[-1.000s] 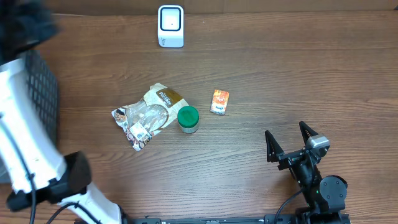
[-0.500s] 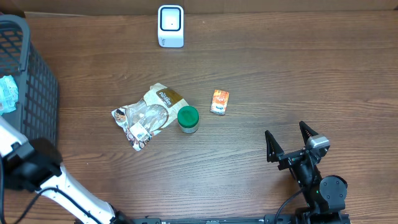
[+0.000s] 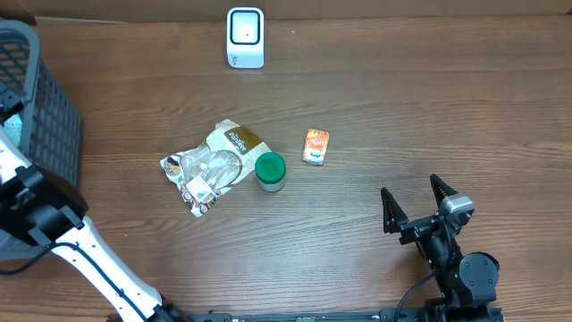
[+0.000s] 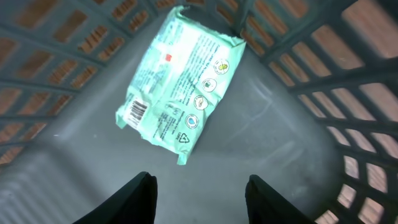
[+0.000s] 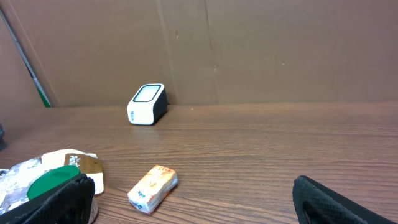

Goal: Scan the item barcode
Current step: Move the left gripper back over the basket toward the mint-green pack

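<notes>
The left arm [image 3: 49,228] rose from the table's 7 o'clock edge and bent over the grey basket [image 3: 55,134] at 9 o'clock, its wrist pointing down inside; the left gripper [image 4: 200,182] hung released, fingers apart with only bare basket floor between them. The green packet [image 4: 180,78] lay flat on that floor toward 12 o'clock of the fingers, clear of them, its barcode [image 4: 138,112] facing up. The right gripper [image 3: 409,186] rested at 5 o'clock, fingers spread wide and holding nothing. A second earlier the left arm had stood further up the left edge, a dark blur covering the basket's far corner; now the rim showed plainly. The scanner [image 3: 246,38] at 12 o'clock, the clear bag [image 3: 207,166], green-lidded jar [image 3: 270,170] and orange box [image 3: 315,146] had not moved.
</notes>
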Controlling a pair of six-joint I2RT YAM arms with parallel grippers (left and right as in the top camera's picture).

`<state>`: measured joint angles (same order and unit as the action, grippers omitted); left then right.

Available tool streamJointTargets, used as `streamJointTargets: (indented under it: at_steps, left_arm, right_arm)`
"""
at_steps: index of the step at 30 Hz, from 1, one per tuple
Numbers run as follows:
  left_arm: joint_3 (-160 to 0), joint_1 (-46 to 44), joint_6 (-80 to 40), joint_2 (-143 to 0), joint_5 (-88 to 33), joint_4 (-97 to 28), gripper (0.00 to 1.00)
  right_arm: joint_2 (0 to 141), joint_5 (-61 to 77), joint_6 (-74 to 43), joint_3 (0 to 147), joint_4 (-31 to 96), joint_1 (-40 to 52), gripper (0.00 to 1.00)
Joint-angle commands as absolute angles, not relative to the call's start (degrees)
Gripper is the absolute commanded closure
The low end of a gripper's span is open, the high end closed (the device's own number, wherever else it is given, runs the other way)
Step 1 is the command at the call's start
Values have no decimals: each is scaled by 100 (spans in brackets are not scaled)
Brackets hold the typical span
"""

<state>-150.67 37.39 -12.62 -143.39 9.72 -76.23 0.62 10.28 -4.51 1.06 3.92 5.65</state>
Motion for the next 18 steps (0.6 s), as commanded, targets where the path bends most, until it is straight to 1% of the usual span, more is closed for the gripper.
streamJointTargets:
  at_steps: [1, 10, 16, 18]
  left_arm:
    - [-15085, 3791, -1026, -14564, 1081, -7618, 51]
    - [-15091, 3743, -1199, -14186, 768, -7846, 53]
    - [-15091, 3736, -1511, -13098, 740, -8300, 53]
    - [-15091, 3730, -1575, -12466, 744, -8560, 53]
  right_arm:
    - [16, 1037, -462, 45, 364, 539, 0]
    - [16, 1037, -462, 45, 364, 539, 0]
    - [16, 1037, -462, 45, 364, 539, 0]
    - [16, 1037, -462, 45, 364, 539, 0]
